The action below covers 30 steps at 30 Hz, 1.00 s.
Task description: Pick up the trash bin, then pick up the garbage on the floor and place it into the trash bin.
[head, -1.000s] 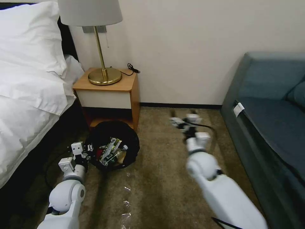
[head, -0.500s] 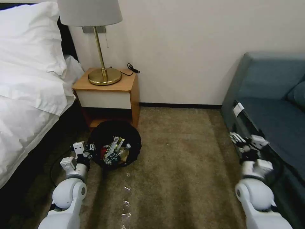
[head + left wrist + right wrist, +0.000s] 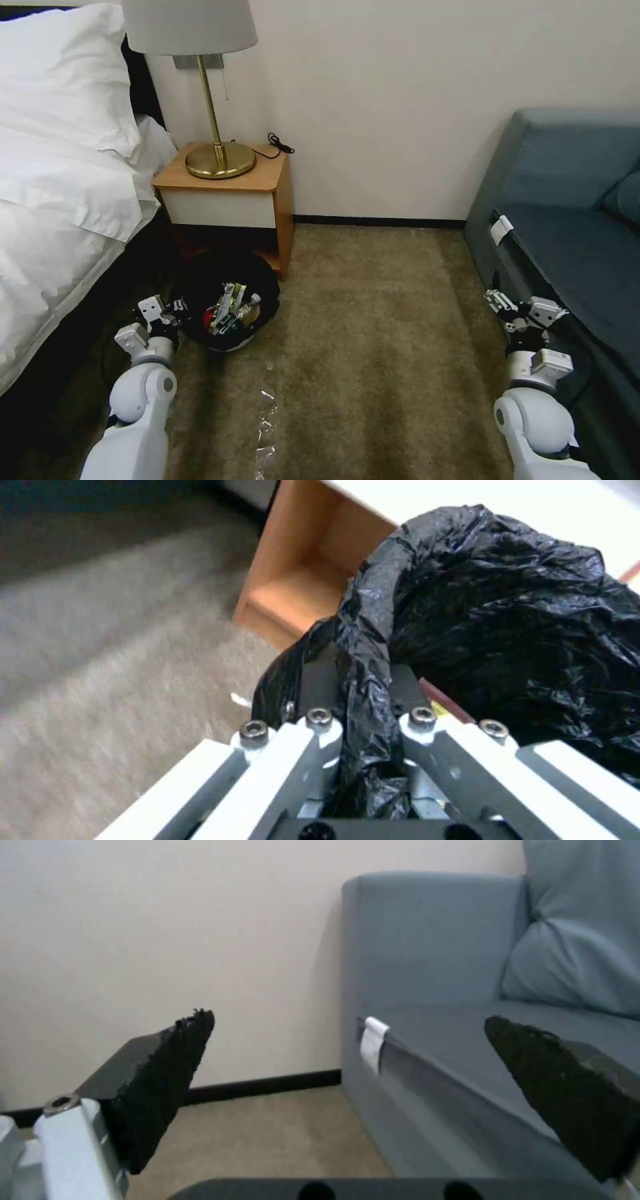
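Note:
The trash bin (image 3: 200, 283), lined with a crinkly black bag (image 3: 507, 605), is in front of the nightstand on the left. My left gripper (image 3: 172, 310) (image 3: 363, 680) is shut on the bag-covered rim at the bin's left side. Inside the bin lies the garbage (image 3: 230, 312): a small clear bottle (image 3: 248, 307), a shiny wrapper and a red piece. A red and yellow scrap (image 3: 433, 702) shows just past the fingers in the left wrist view. My right gripper (image 3: 515, 311) (image 3: 360, 1075) hangs open and holds nothing, close to the sofa's front.
A wooden nightstand (image 3: 227, 193) with a brass lamp (image 3: 217, 157) stands just behind the bin. The bed (image 3: 60, 200) fills the left and a blue sofa (image 3: 573, 227) the right. A clear plastic strip (image 3: 267, 417) lies on the carpet (image 3: 373, 333) between them.
My right arm has swung from mid-carpet back to the sofa side. The left gripper and the bin have shifted a little to the left, toward the bed.

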Tool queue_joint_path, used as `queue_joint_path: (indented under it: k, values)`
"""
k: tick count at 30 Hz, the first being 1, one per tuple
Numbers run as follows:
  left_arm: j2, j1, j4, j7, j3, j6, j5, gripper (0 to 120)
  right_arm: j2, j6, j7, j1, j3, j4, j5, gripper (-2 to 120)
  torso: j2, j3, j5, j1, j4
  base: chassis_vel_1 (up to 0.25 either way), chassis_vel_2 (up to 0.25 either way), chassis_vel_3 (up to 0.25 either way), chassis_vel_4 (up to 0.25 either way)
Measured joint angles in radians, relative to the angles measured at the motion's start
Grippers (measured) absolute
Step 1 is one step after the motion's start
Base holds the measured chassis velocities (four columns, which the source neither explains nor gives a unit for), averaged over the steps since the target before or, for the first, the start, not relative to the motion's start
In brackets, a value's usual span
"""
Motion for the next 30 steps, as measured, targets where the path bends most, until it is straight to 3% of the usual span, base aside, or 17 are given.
queue_joint_path:
  k: [4, 7, 13, 18, 25, 27, 30]
  values:
    - [-0.035, -0.041, 0.062, -0.058, 0.001, -0.007, -0.11, 4, 0.0, 0.003, -0.008, 0.004, -0.021, -0.006, -0.003, 100, 0.0, 0.0, 0.0, 0.0, 0.0, 0.0, 0.0, 0.0, 0.0]
    - [-0.058, -0.056, 0.097, -0.073, 0.002, -0.011, -0.143, 4, -0.003, 0.005, -0.014, 0.007, -0.028, -0.007, 0.0, 100, 0.0, 0.0, 0.0, 0.0, 0.0, 0.0, 0.0, 0.0, 0.0]
    - [-0.083, -0.087, 0.166, -0.088, -0.002, -0.019, -0.16, 4, 0.0, 0.017, -0.032, 0.0, -0.032, -0.007, -0.002, 100, 0.0, 0.0, 0.0, 0.0, 0.0, 0.0, 0.0, 0.0, 0.0]
    - [-0.082, -0.085, 0.174, -0.073, -0.003, -0.022, -0.158, 4, 0.002, 0.018, -0.036, -0.002, -0.038, -0.007, -0.005, 100, 0.0, 0.0, 0.0003, 0.0, 0.0002, 0.0, 0.0, 0.0, 0.0]
    - [-0.075, -0.068, 0.15, -0.07, -0.004, -0.016, -0.148, 24, 0.005, 0.018, -0.036, -0.005, -0.045, -0.007, -0.007, 100, 0.0, 0.0, -0.0001, 0.0, -0.0001, 0.0, 0.0, 0.0, 0.0]
    - [-0.069, -0.053, 0.125, -0.064, -0.009, -0.008, -0.145, 38, 0.009, 0.02, -0.039, -0.005, -0.052, -0.007, -0.013, 100, 0.0, 0.0, -0.0001, 0.0, 0.0, 0.0, 0.0, 0.0, 0.0]
    - [-0.066, -0.035, 0.091, -0.049, -0.01, -0.003, -0.137, 46, 0.012, 0.022, -0.043, -0.005, -0.057, -0.009, -0.016, 100, 0.0, 0.0, -0.0001, 0.0, 0.0, 0.0, 0.0, 0.0, 0.0]
